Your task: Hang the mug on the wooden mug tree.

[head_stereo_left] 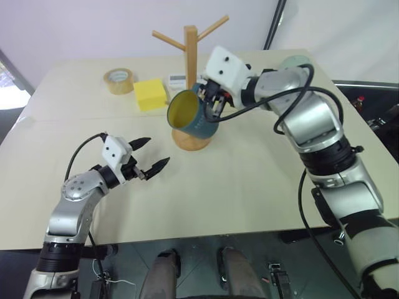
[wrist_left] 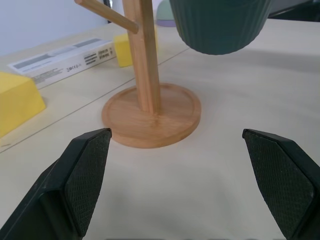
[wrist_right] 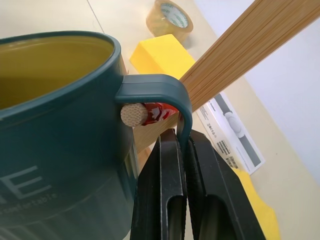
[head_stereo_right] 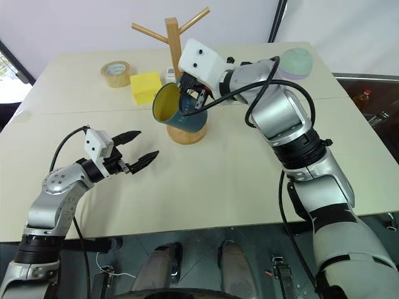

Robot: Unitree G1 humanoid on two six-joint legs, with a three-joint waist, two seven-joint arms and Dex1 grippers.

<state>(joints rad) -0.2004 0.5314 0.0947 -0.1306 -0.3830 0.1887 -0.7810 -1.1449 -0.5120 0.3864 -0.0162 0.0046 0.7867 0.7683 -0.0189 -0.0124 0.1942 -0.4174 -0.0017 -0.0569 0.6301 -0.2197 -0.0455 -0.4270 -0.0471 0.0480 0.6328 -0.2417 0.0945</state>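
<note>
At twelve o'clock on the surface point(head_stereo_left: 249, 187), the right gripper point(wrist_right: 184, 150), jaws closed on the mug point(head_stereo_left: 190, 115) handle, is threading it onto the wooden mug tree point(head_stereo_left: 189, 56) peg, not yet released, while the left gripper point(head_stereo_left: 151, 156) is waiting with jaws wide open and empty.

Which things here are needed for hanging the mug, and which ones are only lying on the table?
Needed:
- mug, handle held in the right pincer
- mug tree

Only lying about:
- tape roll
- yellow block
- white box
- pale bowl
- left pincer, open and holding nothing
</note>
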